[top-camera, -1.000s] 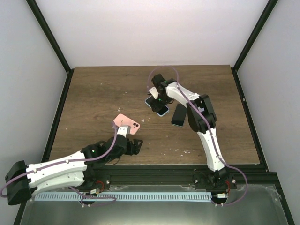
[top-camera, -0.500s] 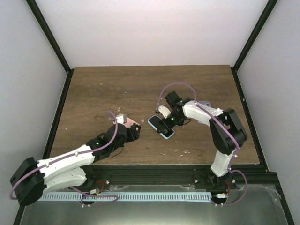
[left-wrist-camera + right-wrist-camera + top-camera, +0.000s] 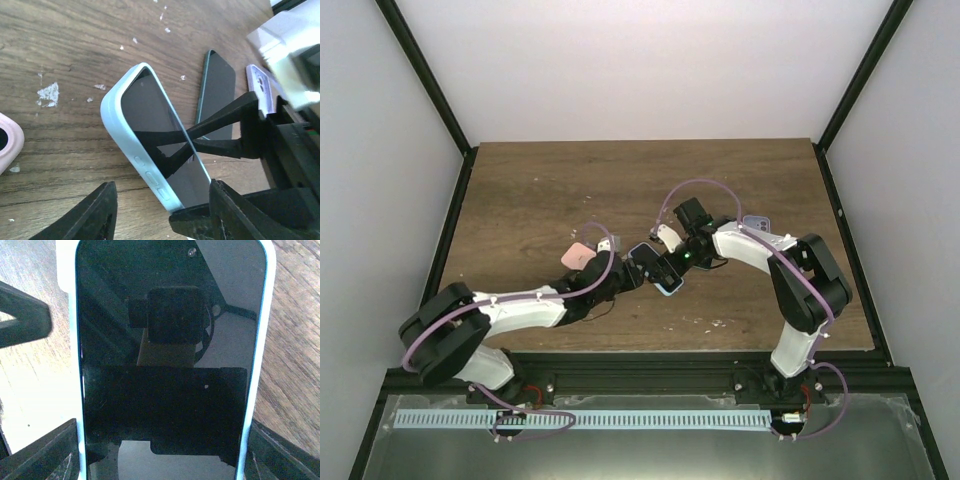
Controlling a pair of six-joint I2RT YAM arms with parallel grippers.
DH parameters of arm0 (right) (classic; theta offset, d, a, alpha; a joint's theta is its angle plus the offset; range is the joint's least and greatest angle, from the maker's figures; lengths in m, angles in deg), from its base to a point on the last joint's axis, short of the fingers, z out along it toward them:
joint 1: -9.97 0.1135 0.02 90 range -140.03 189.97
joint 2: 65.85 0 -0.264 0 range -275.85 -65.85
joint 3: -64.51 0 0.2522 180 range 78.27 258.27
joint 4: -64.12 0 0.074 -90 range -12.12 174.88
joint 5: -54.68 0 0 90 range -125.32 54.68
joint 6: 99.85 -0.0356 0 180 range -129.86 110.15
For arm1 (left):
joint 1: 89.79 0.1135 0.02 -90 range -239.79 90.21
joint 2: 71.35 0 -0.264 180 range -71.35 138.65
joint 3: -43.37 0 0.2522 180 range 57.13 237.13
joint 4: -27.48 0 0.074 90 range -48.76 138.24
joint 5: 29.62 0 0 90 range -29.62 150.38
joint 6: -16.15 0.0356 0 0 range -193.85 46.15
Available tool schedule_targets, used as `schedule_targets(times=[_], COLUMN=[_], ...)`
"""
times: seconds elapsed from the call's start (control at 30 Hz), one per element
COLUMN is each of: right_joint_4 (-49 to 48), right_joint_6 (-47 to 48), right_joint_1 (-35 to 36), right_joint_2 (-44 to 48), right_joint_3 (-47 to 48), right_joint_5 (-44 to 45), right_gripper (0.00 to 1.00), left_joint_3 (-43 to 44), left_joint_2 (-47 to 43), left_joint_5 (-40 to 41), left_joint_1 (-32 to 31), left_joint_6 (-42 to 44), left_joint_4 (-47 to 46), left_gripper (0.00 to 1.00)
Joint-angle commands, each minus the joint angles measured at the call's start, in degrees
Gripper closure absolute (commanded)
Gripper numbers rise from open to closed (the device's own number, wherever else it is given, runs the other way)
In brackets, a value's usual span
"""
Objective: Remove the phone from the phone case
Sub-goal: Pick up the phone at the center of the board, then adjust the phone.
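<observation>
The phone (image 3: 651, 263), dark-screened, sits in a light blue case (image 3: 667, 285) at the table's middle. My right gripper (image 3: 670, 262) is shut on the case's long sides and holds it tilted up on one edge. In the right wrist view the phone (image 3: 165, 365) fills the frame between the right gripper (image 3: 165, 455). My left gripper (image 3: 628, 272) is part open beside the case's left long side. In the left wrist view the left gripper (image 3: 162, 215) is just short of the case (image 3: 127, 135) with nothing between its fingers.
A pink case (image 3: 578, 252) lies on the table beside the left arm and shows at the left edge of the left wrist view (image 3: 7, 142). A dark phone (image 3: 217, 92) and a purple one (image 3: 260, 82) lie flat behind; the purple one (image 3: 755, 222) shows beside the right arm.
My right gripper carried the blue-cased phone from the back toward the middle and tilted it up. My left gripper left the pink case on the table and moved right to the blue case.
</observation>
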Motion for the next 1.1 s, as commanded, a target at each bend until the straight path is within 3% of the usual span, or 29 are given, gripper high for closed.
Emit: schedule_targets(times=[0.0,0.1,0.57,0.8,1.0,1.07], right_joint_4=[-2.41,-2.20,-2.18,-2.45,-2.47,-2.45], right_joint_6=[-0.17,0.11,0.85,1.08,1.28,1.28], right_joint_1=[0.40,0.44,0.40,0.40,0.44,0.40], right_joint_2=[0.96,1.06,2.94,4.39,4.07,4.15], right_joint_3=[0.67,0.71,0.40,-0.02,0.05,0.05], right_joint_5=[-2.48,-3.04,-3.77,-3.94,-3.63,-3.32], right_gripper=[0.53,0.53,0.53,0.53,0.53,0.48], left_joint_3=[1.70,2.67,4.45,6.32,7.19,6.99], left_joint_2=[2.77,4.55,6.27,8.29,9.01,8.57], left_joint_5=[0.15,0.07,0.12,-0.76,-1.81,-1.77], left_joint_1=[0.18,0.17,0.34,0.53,0.68,0.70], left_joint_6=[-3.87,-3.96,-1.89,-1.98,-1.11,-0.75], left_joint_4=[-3.31,-3.72,-5.08,-5.05,-7.84,-8.04], left_gripper=[0.46,0.43,0.69,0.72,0.88,0.94])
